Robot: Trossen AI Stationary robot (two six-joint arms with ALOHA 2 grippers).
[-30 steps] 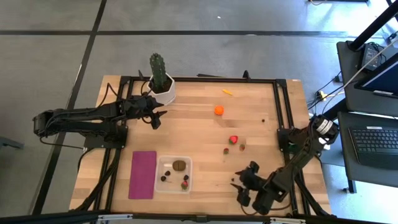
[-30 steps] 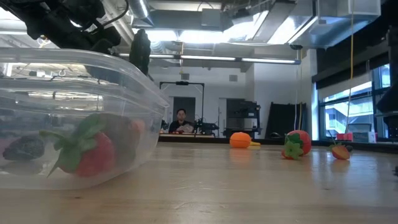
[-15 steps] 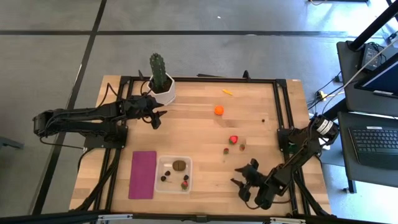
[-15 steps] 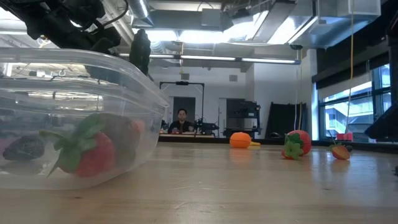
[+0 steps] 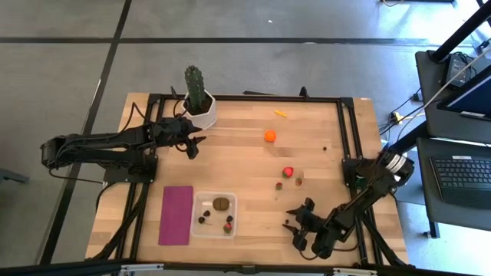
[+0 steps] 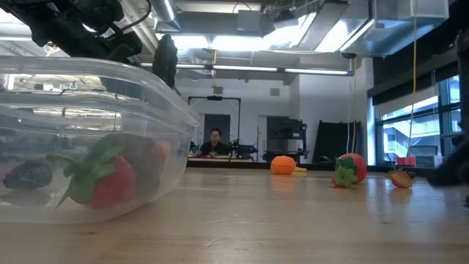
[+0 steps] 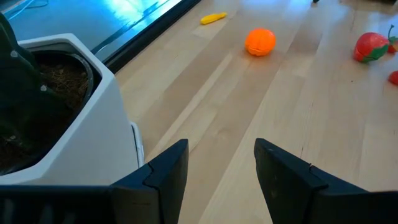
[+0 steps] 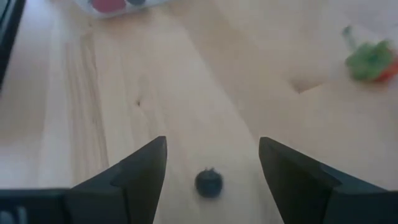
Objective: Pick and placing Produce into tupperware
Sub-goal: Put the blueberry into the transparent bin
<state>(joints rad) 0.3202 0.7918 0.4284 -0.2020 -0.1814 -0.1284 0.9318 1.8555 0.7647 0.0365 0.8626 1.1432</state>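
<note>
High view: tupperware sits near the table's front edge, just right of the magenta mat; inside it a kiwi, a strawberry and some dark berries. Still loose on the wood: orange ball, thin yellow piece, a strawberry with two smaller pieces close by. Right gripper hangs low over the front right of the table, between the tub and the table's right edge. Left gripper waits beside the potted cactus at the back left, well apart from any fruit.

Low view: tub wall fills the near left, the strawberry showing through it; the orange ball and a loose strawberry sit far across the table (a person is visible in the room beyond).

Left wrist view: fingers spread, nothing between them.

Right wrist view: fingers spread wide and empty; a small dark berry lies on the wood straight ahead, centred in the gap. Being round, it has no long axis to match. Judgement: the right arm is far nearer; next comes a straight descent and a pinch.
</note>
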